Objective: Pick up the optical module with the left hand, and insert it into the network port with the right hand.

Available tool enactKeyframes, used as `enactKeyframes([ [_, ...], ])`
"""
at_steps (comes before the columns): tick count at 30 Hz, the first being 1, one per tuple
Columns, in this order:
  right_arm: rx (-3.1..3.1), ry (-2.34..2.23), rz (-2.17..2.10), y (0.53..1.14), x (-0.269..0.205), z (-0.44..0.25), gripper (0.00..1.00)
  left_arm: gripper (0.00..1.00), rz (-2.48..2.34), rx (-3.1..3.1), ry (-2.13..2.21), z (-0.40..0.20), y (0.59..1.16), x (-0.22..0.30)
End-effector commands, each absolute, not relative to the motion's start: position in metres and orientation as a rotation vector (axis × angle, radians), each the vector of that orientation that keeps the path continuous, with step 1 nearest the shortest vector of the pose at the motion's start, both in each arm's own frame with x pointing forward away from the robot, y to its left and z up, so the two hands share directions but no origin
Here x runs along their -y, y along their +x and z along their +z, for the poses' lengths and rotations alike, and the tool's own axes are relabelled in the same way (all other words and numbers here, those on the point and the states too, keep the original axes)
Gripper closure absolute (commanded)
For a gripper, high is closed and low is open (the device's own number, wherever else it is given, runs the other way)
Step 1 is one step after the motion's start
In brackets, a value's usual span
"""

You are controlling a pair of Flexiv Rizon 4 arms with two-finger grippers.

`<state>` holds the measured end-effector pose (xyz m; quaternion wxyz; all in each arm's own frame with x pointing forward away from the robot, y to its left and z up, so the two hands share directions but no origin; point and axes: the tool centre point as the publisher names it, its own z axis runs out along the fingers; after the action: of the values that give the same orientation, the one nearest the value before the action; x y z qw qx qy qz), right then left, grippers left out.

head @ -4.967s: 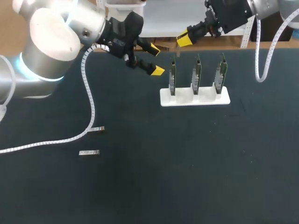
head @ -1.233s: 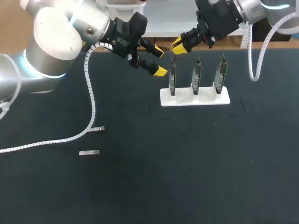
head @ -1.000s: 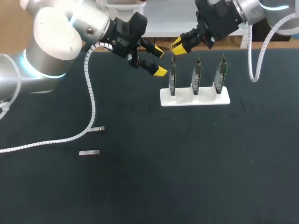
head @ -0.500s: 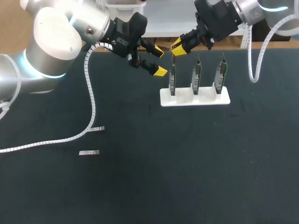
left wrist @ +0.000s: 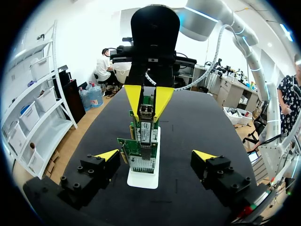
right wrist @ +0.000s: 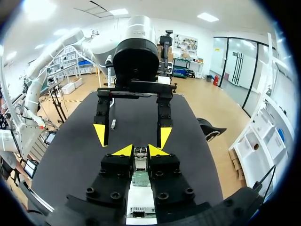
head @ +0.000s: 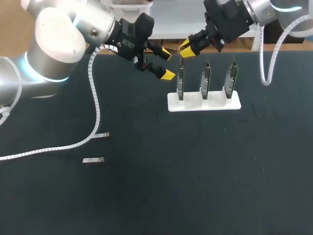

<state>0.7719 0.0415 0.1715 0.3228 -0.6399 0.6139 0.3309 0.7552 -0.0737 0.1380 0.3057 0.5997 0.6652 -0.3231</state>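
The right claw (left wrist: 147, 100) is clenched on a small, boxy, silver metal optical module (left wrist: 146, 113), its two wedge-shaped yellow tips pressing the module's narrow sides. From that arm's own wrist camera, the module's end (right wrist: 140, 152) shows in the slim gap of the right claw (right wrist: 140, 150). In the head view the right claw (head: 188, 45) hangs just above the end board of a flat white plastic rack (head: 204, 101), the one nearest the left claw.

Three thin green circuit boards (head: 205, 78) stand upright in the rack, edge-on and parallel. The nearest board carries a rectangular metal network port (left wrist: 144, 134) on its upper edge, directly under the held module and seemingly just apart from it.

The left claw (head: 165, 62) is released, its black blocky fingers spread wide. It sits beside the rack's end and faces along the row of boards, which seen from its wrist stand ahead of the left claw (left wrist: 156, 155).

Well away from both claws, a loose silvery rectangular module (head: 93, 160) lies flat on the matte black desk (head: 195, 171). A second loose module (head: 101, 135) lies near it, touching a ribbed white cable conduit (head: 93, 105).
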Motion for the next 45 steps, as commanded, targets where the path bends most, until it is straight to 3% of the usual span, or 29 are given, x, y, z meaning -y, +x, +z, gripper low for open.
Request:
enactKeyframes([
  [1, -1.610, -1.679, 0.859, 0.769, -0.041, 0.170, 1.00, 0.00, -0.855, -1.766, 1.590, 0.138, 0.757, 0.075],
  [40, -1.637, -1.691, 0.822, 0.766, -0.044, 0.153, 1.00, 0.00, -0.855, -1.766, 1.590, 0.138, 0.757, 0.075],
  [41, -1.639, -1.691, 0.824, 0.766, -0.044, 0.153, 0.68, 0.00, -0.855, -1.766, 1.590, 0.138, 0.757, 0.075],
  [42, -1.640, -1.685, 0.824, 0.766, -0.044, 0.154, 0.00, 0.00, -0.855, -1.766, 1.590, 0.138, 0.757, 0.075],
  [45, -1.635, -1.659, 0.835, 0.767, -0.042, 0.159, 0.00, 0.00, -0.855, -1.766, 1.590, 0.138, 0.757, 0.075],
])
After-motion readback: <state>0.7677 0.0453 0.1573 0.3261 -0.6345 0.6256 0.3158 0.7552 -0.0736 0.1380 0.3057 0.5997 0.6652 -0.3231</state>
